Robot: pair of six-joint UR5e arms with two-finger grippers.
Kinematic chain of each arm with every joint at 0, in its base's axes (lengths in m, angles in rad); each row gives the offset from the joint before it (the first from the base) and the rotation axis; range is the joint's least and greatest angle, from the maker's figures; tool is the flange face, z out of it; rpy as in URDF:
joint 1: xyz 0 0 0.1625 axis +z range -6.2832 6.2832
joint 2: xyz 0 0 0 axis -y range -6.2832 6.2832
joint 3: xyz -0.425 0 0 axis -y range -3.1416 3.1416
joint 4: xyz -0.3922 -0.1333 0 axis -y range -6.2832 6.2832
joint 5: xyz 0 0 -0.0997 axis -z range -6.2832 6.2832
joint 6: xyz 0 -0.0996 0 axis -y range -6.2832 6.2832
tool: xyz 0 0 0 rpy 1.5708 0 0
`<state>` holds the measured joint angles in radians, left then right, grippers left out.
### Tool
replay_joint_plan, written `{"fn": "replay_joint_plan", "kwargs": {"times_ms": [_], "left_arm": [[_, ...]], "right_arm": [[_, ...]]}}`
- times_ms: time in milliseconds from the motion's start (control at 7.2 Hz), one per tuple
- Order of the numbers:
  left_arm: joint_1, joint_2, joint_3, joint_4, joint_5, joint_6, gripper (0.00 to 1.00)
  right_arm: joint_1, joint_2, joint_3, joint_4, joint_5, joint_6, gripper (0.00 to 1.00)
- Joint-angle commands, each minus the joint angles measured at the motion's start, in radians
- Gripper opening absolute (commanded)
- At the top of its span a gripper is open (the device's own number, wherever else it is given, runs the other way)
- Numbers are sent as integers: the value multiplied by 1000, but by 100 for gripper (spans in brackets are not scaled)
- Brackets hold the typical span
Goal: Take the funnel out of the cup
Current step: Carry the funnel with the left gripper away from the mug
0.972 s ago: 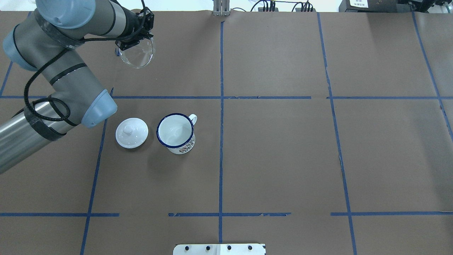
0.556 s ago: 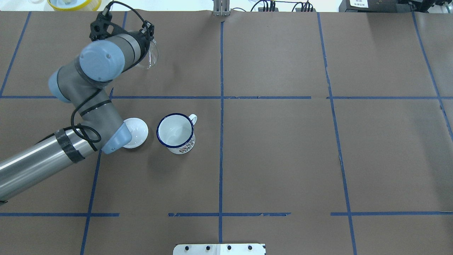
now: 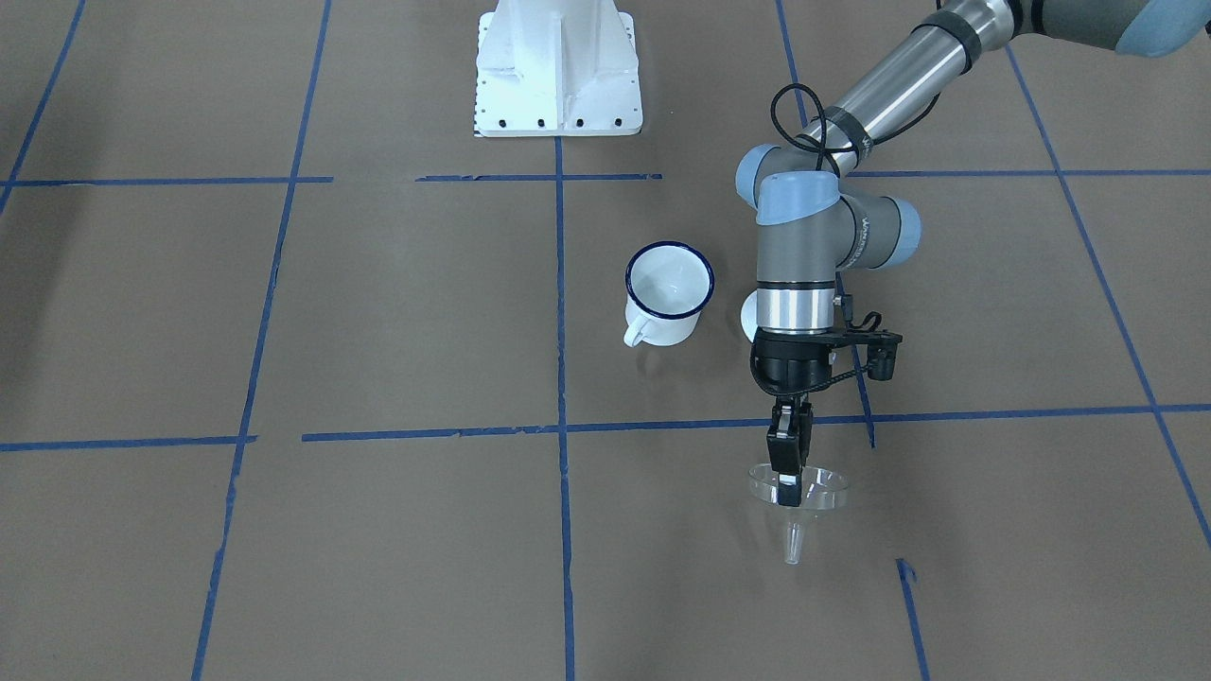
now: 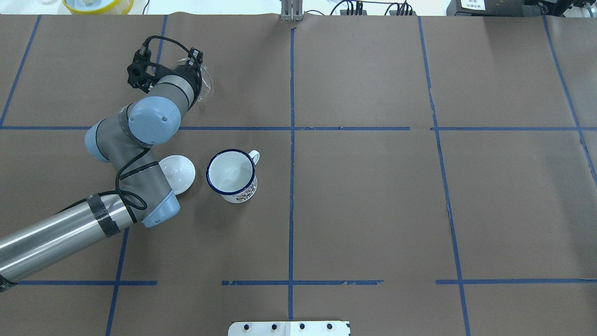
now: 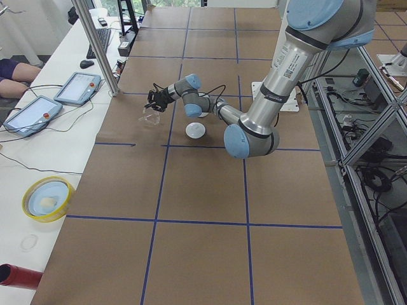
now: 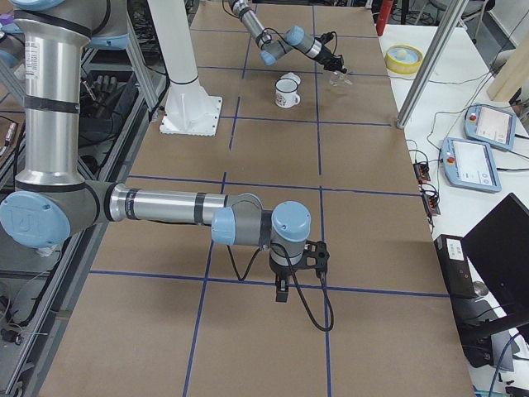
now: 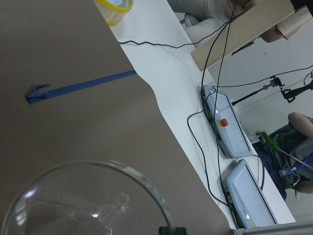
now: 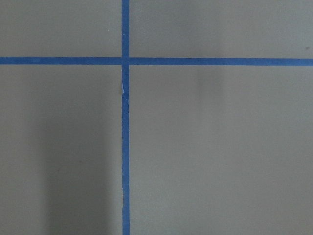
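— Now, what has been changed at the left end effector (image 3: 787, 487)?
— It has been lowered and turned. The funnel (image 3: 821, 488), clamped at its rim, is now held upright, spout down, close over the table (image 3: 378, 312).
— And the cup (image 3: 669, 284)?
— It is left empty, well apart, near the lid (image 4: 179, 170). Removal is judged done, with only release remaining. Of the right end effector (image 6: 283, 291), open or closed cannot be told.

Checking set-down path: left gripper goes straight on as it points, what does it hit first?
Probably bare table, nothing else below. The left gripper points down, shut on the funnel rim, so the spout would touch first; the fingers are still above the table.
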<state>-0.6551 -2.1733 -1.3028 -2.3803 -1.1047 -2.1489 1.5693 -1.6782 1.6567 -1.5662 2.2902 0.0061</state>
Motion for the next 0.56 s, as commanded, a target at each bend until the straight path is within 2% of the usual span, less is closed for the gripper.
{"fn": "replay_joint_plan", "kwargs": {"times_ms": [0, 139, 278, 417], "left_arm": [[8, 0, 23, -20, 13, -3, 0], [8, 0, 23, -20, 11, -3, 3], [8, 0, 23, -20, 9, 10, 88], [8, 0, 23, -19, 8, 14, 100]], "right_arm": [[0, 0, 0, 0, 0, 0, 100], [0, 0, 0, 0, 0, 0, 100], [0, 2, 0, 0, 0, 0, 100], [0, 0, 0, 0, 0, 0, 100]]}}
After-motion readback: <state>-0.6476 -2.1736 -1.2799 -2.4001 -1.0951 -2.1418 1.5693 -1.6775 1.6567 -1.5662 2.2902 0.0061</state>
